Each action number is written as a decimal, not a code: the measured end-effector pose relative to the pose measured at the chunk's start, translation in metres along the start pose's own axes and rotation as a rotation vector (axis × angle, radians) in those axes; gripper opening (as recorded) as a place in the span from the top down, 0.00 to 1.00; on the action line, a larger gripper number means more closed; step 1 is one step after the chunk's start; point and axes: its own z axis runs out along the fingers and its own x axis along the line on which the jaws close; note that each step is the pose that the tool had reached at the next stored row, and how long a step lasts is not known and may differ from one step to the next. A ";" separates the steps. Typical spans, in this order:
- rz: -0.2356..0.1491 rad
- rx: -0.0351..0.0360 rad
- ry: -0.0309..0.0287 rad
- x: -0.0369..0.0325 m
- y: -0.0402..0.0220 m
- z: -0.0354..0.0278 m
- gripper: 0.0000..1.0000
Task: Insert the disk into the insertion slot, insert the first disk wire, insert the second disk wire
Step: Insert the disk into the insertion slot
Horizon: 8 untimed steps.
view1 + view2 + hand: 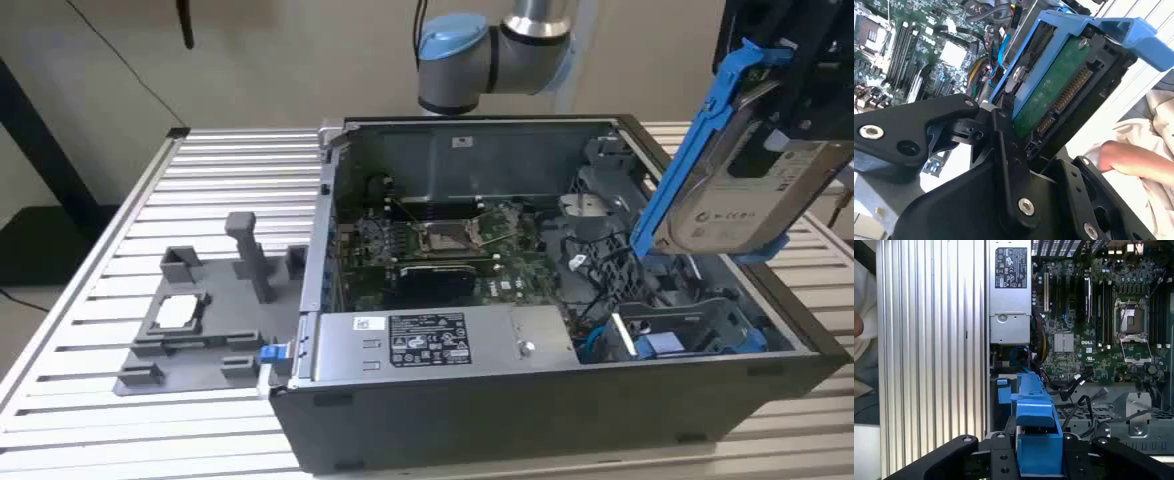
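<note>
The disk [741, 190] held over the open case [534, 420].
The fingers [1004, 455] clamp its blue carrier, tilted steeply above the insertion slot [681, 335] in the case corner, apparently to clear the wall.

exterior view: raised, angled down, whole computer case [534, 405] | both wrist views: close, facing into case, sharing disk [1036, 405], motherboard [1076, 367]

Silver-grey robot arm [537, 22] with a black hand [1038, 454]
The arm is a smooth metal tube, and its thick round joint has a light blue cap [451, 45]. The hand is made of flat matt black links [909, 135] with rounded ends. Silver hex screws [1025, 206] join the links at the pivots in both wrist views.
</note>
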 end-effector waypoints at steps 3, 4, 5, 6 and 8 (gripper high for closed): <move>0.000 0.0000 0.0000 0.0000 0.0000 0.0000 0.67; 0.000 0.0000 0.0000 0.0000 0.0000 0.0000 0.67; 0.000 0.0000 0.0000 0.0000 0.0000 0.0000 0.67; 0.000 0.0000 0.0000 0.0000 0.0000 0.0000 0.67; 0.000 0.0000 0.0000 0.0000 0.0000 0.0000 0.67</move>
